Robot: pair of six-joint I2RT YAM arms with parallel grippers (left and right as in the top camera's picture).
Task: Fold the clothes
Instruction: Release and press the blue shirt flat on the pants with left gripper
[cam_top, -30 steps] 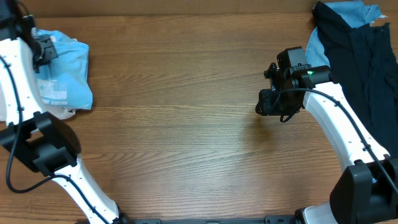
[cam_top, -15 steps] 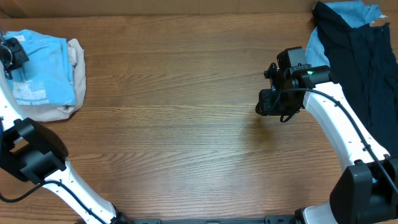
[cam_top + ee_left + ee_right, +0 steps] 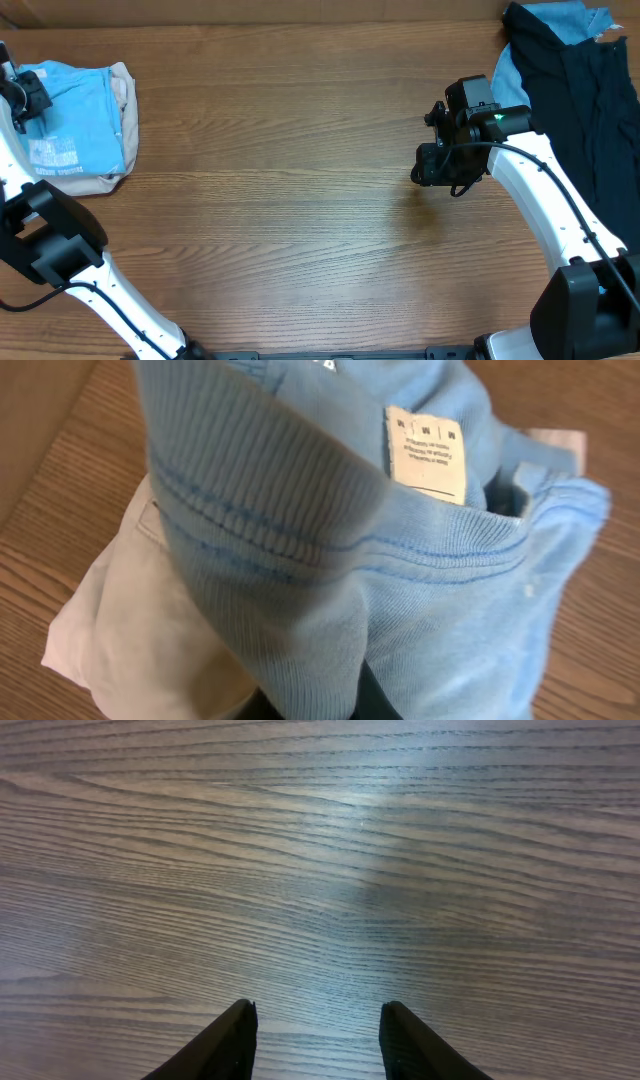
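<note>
The sky-blue T-shirt point(image 3: 80, 115) lies bunched at the tabletop's point(image 3: 300, 200) far left corner, atop a beige garment point(image 3: 122, 88); the left tool point(image 3: 28, 97) seems clamped on its ribbed collar, though cloth hides the fingers; 1 care label point(image 3: 425, 450) shows; the right tool point(image 3: 315, 1030) hangs wide apart above bare wood, near dark garments point(image 3: 585, 120).

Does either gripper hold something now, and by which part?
The left gripper seems to hold the T-shirt at its ribbed collar, near the label; cloth hides the grip itself. The right gripper is open and holds nothing.
</note>
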